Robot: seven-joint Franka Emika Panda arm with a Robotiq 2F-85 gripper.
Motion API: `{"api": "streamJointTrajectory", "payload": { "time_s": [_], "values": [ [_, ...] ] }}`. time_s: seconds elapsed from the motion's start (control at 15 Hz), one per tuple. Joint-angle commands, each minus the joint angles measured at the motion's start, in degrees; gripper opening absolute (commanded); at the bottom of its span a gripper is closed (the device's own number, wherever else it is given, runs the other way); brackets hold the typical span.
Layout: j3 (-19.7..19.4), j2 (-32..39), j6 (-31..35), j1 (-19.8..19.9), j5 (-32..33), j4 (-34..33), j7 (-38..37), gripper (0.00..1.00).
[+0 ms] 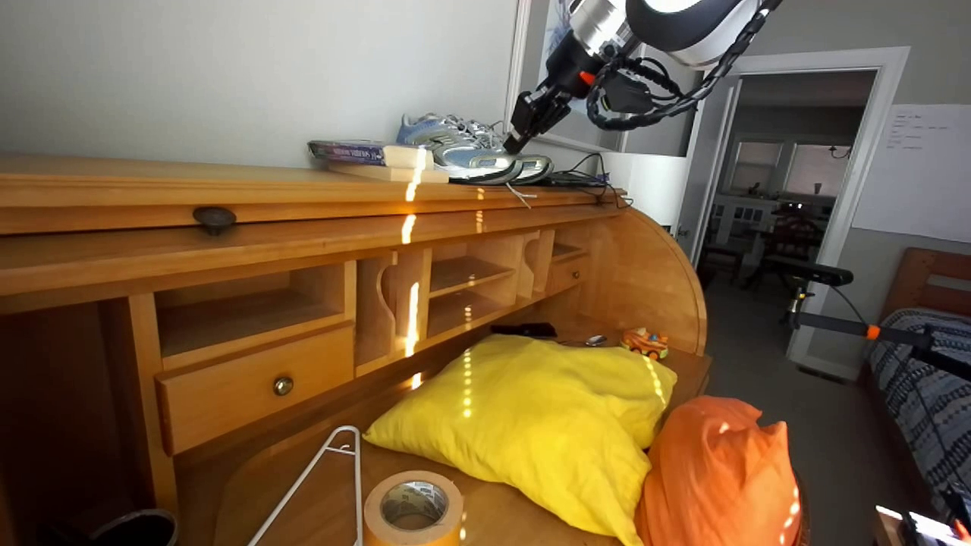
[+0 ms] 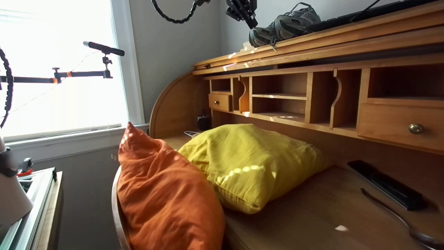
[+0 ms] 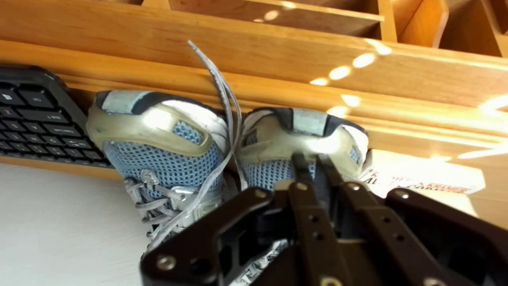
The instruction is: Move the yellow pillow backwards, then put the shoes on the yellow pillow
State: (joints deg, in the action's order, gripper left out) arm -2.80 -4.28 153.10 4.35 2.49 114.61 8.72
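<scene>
Fingers [image 3: 308,204], black, one pair, foremost in the wrist view: set almost together, a thin slit between the tips, nothing visibly held. Aimed at the toe of the book-side shoe [image 3: 285,145]; contact cannot be told.

Shoes [image 1: 464,144], two, grey-blue: the one above and the keyboard-side shoe [image 3: 166,159], side by side on the upper ledge [image 1: 227,173] of the table [image 2: 295,222], toes to the front. Loose laces [image 3: 217,79] run between them and trail over the ledge.

Yellow pillow [image 1: 523,425], one: on the table's lower top, in front of the pigeonholes [image 2: 279,96], humped, bearing no shoe. Whether it sits far enough back cannot be judged.

Next out: keyboard [image 3: 39,123] and books [image 3: 428,169], each just beside a shoe; orange pillow [image 2: 170,201], apparently against the yellow one. Farther along the table: toy vehicle [image 1: 645,343], spoon [image 2: 426,239], white hanger [image 1: 359,478], tape roll [image 1: 413,497].

Hazards, as judged, with shoe pick-up the likely step in hand: Lowered as they are, the fingers would shove the toe rather than grip it; parting them comes first. The shoes stand so close that a spread finger may strike the neighbour, or the books. Trailing laces may snag and drag the second shoe off the ledge. A shallow hold on the toe may slip during the carry. On the pillow, soft and uneven, a shoe set off-centre may roll toward the orange pillow.
</scene>
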Motion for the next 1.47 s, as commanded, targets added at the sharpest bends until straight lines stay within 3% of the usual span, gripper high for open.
{"api": "streamJointTrajectory", "payload": {
  "time_s": [0.0, 0.8, 1.13, 1.4],
  "values": [
    [-1.11, 1.28, -0.47, -0.65, -3.90, -0.52, 3.82, 0.00],
    [-2.66, 2.22, -12.43, 1.08, -0.98, -2.71, -2.23, 0.00],
    [-2.71, 2.96, -13.14, 0.94, -2.25, -2.85, -2.45, 0.00],
    [-0.76, -1.37, -12.11, -0.63, -0.69, 0.08, -2.43, 0.00]
  ]
}}
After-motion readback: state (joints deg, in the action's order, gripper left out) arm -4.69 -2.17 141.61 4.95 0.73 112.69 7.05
